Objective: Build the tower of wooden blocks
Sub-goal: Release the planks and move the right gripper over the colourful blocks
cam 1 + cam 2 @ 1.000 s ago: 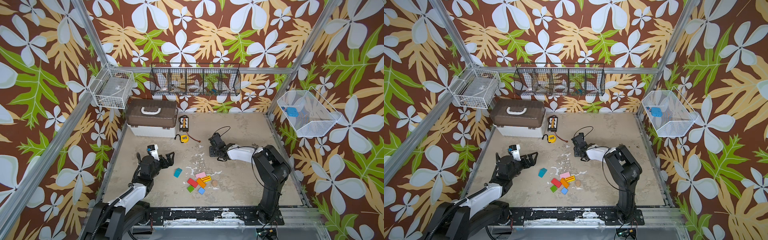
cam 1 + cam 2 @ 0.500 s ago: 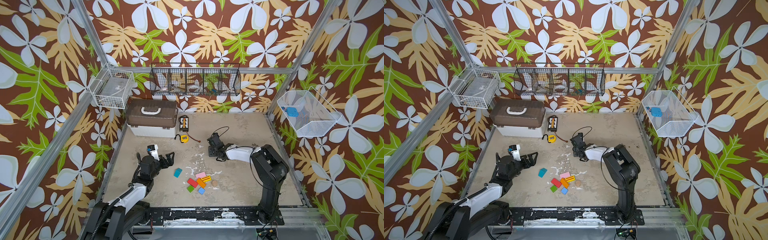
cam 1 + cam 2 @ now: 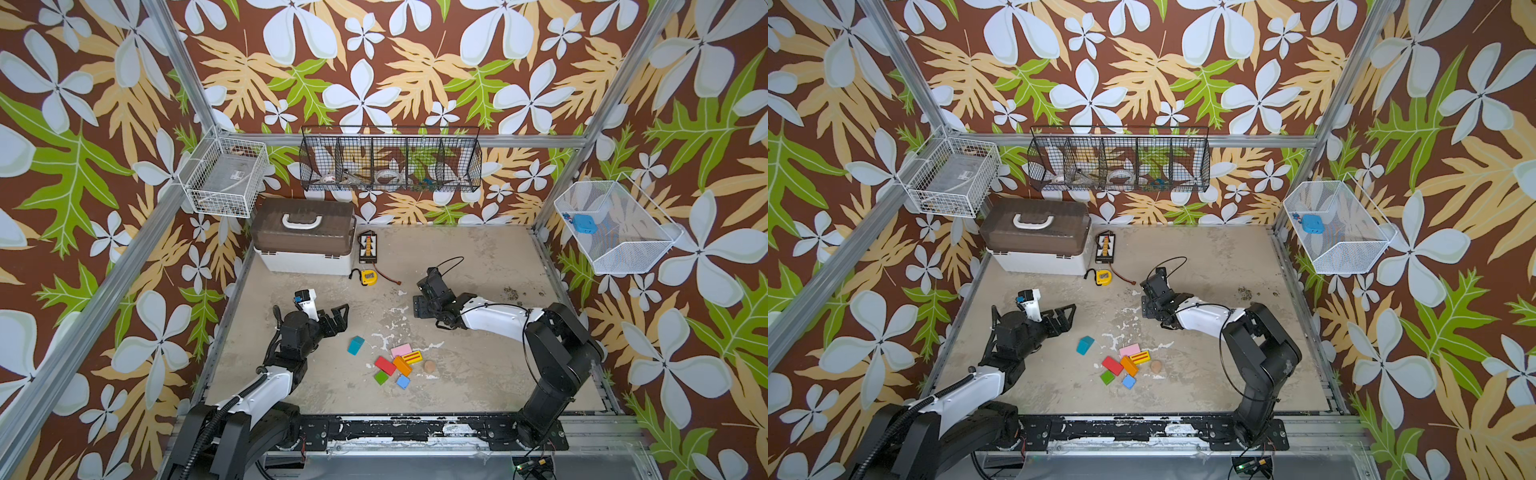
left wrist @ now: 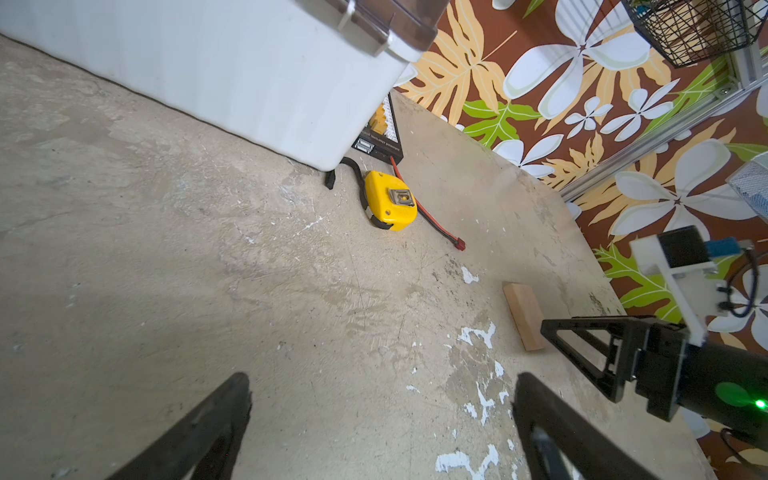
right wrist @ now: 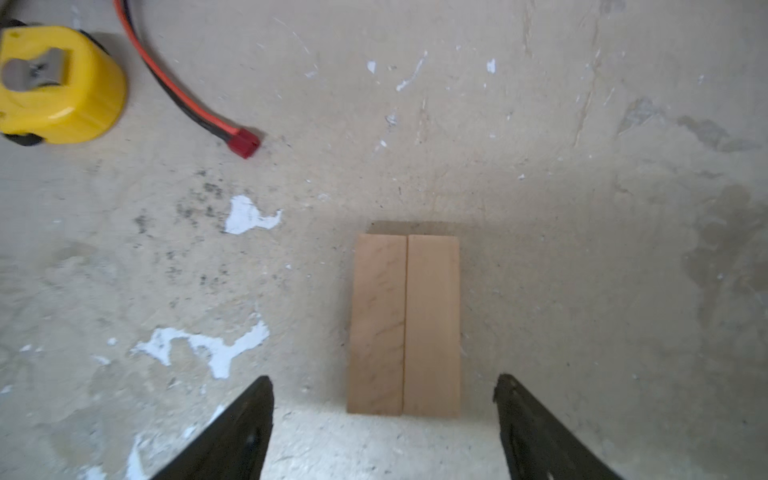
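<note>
Two plain wood planks [image 5: 405,324] lie flat side by side on the table, just ahead of my open right gripper [image 5: 382,388], whose jaws stand wider than the pair and touch neither. In both top views that gripper [image 3: 420,306] hides them. The other wood blocks lie loose nearer the front: teal [image 3: 355,345], pink [image 3: 401,350], yellow [image 3: 412,357], red [image 3: 385,365], orange [image 3: 402,365], green [image 3: 380,377], blue [image 3: 402,381] and a wood disc [image 3: 429,366]. My left gripper [image 3: 341,319] hovers open and empty left of the teal block. No tower shows.
A white box with a brown lid [image 3: 305,239] stands at the back left. Beside it lie a black board [image 3: 368,248] with a red cable and a yellow tape measure [image 3: 368,277]. Wire baskets [image 3: 390,164] hang on the walls.
The right gripper's jaws have spread wide apart and its arm has shifted slightly right. The left arm and the coloured blocks have not moved.
</note>
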You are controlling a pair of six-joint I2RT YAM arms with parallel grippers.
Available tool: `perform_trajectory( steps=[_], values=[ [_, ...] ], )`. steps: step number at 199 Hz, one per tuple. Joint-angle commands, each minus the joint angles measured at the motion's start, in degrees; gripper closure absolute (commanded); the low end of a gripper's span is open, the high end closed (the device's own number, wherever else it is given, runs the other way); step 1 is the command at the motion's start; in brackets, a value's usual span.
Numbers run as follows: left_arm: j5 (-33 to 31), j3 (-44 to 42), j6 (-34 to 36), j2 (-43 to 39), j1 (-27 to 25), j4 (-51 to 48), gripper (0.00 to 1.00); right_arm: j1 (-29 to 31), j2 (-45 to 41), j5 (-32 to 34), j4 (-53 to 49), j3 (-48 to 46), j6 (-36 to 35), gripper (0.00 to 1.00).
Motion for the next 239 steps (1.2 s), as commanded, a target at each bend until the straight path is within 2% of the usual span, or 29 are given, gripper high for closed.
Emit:
perform_trajectory(
  steps=[1, 58, 94, 130, 162, 174, 201, 239],
  values=[
    [-0.07, 0.32, 0.06, 0.24, -0.09, 1.92, 0.0, 2.41, -1.95, 4.24, -0.86, -0.46, 0.54, 0.13],
    [-0.16, 0.44, -0.09, 0.23, -0.09, 1.22, 0.0, 10.27, -2.32, 7.73, -2.64, 1.42, 3.69, 0.14],
    [0.47, 0.03, -0.05, -0.34, -0.09, 1.48, 0.0, 12.98, -5.18, 6.18, -1.86, -3.77, 7.43, 0.18],
    [0.38, -0.08, -0.07, -0.63, -0.13, 1.66, 0.0, 23.18, -9.46, 10.04, -3.49, -8.36, 14.41, 0.22],
    [0.31, 0.13, -0.05, -0.39, -0.09, 1.47, 0.0, 31.26, -9.61, 12.48, -2.56, -11.19, 20.36, 0.27],
    [0.46, 0.03, -0.1, -0.54, -0.09, 1.46, 0.0, 32.04, -8.6, 11.43, -1.44, -12.14, 21.43, 0.28],
    [0.55, -0.29, -0.06, -1.26, -0.1, 1.57, 0.0, 32.43, -4.37, 7.55, 1.54, -12.85, 22.17, 0.38],
    [0.72, -0.49, -0.09, -1.4, -0.12, 1.76, 0.0, 34.39, 1.02, 7.72, 1.35, -12.1, 24.71, 0.43]
  ],
)
